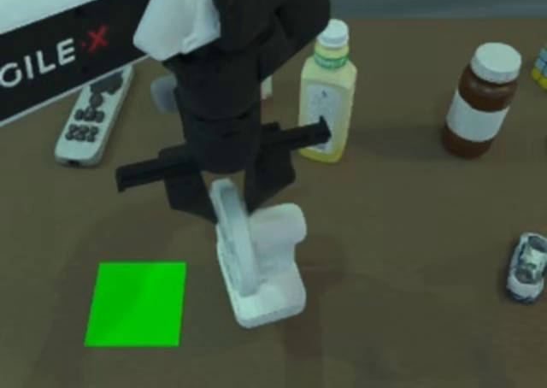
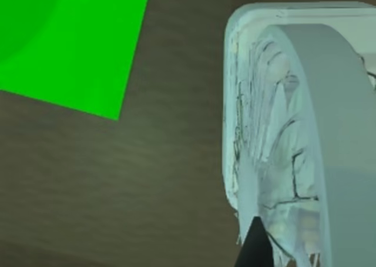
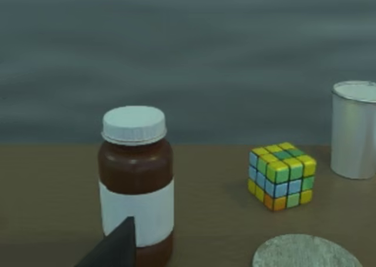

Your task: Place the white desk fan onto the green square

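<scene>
The white desk fan [image 1: 261,264] is on the brown table just right of the green square [image 1: 137,304], its round grilled head upright and its flat base toward the front edge. My left gripper [image 1: 229,202] comes down from above, its dark fingers pressed against either side of the head's top rim. In the left wrist view the fan [image 2: 294,137] fills the right part of the frame, one black fingertip [image 2: 255,246] lies against its grille, and the green square [image 2: 70,40] is off to one side. My right arm is parked out of the top view; only one of its fingers [image 3: 114,246] shows.
A grey remote [image 1: 92,114] lies at the back left. A pale yellow bottle [image 1: 327,93] stands right behind the arm, with a brown jar [image 1: 480,102] farther right. A toy car [image 1: 526,267] sits at the right edge. The right wrist view shows a colour cube [image 3: 281,176] and a metal cup [image 3: 354,129].
</scene>
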{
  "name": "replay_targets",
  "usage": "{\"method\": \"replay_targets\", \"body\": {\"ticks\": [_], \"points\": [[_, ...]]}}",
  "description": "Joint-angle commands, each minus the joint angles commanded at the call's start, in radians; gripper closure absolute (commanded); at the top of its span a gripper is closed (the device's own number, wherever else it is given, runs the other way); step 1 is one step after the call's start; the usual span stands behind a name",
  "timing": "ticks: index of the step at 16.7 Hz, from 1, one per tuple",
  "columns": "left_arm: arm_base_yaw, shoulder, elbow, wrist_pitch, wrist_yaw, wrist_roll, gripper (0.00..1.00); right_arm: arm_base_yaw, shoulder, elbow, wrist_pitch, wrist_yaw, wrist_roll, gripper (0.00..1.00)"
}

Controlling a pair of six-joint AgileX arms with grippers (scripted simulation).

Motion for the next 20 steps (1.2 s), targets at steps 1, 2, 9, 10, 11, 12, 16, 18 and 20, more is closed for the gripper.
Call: {"method": "replay_targets", "body": {"ticks": [1, 2, 9, 10, 11, 12, 16, 18, 20], "points": [[0.001, -0.002, 0.012, -0.012, 0.000, 0.001, 1.00, 0.000, 0.000, 0.000, 0.000, 0.000, 0.000, 0.00], [0.002, -0.002, 0.014, -0.014, 0.000, 0.001, 1.00, 0.000, 0.000, 0.000, 0.000, 0.000, 0.000, 0.00], [0.017, -0.023, -0.016, -0.014, -0.001, -0.067, 1.00, 0.000, 0.000, 0.000, 0.000, 0.000, 0.000, 0.00], [0.030, -0.038, -0.032, -0.015, -0.001, -0.111, 1.00, 0.000, 0.000, 0.000, 0.000, 0.000, 0.000, 0.00], [0.046, -0.056, -0.051, -0.015, -0.002, -0.165, 1.00, 0.000, 0.000, 0.000, 0.000, 0.000, 0.000, 0.00], [0.064, -0.078, -0.073, -0.015, -0.003, -0.230, 1.00, 0.000, 0.000, 0.000, 0.000, 0.000, 0.000, 0.00], [0.150, -0.185, -0.184, -0.011, -0.006, -0.558, 1.00, 0.000, 0.000, 0.000, 0.000, 0.000, 0.000, 0.00], [0.195, -0.243, -0.246, -0.006, -0.008, -0.722, 1.00, 0.000, 0.000, 0.000, 0.000, 0.000, 0.000, 0.00], [0.236, -0.298, -0.303, 0.000, -0.010, -0.853, 1.00, 0.000, 0.000, 0.000, 0.000, 0.000, 0.000, 0.00]]}}
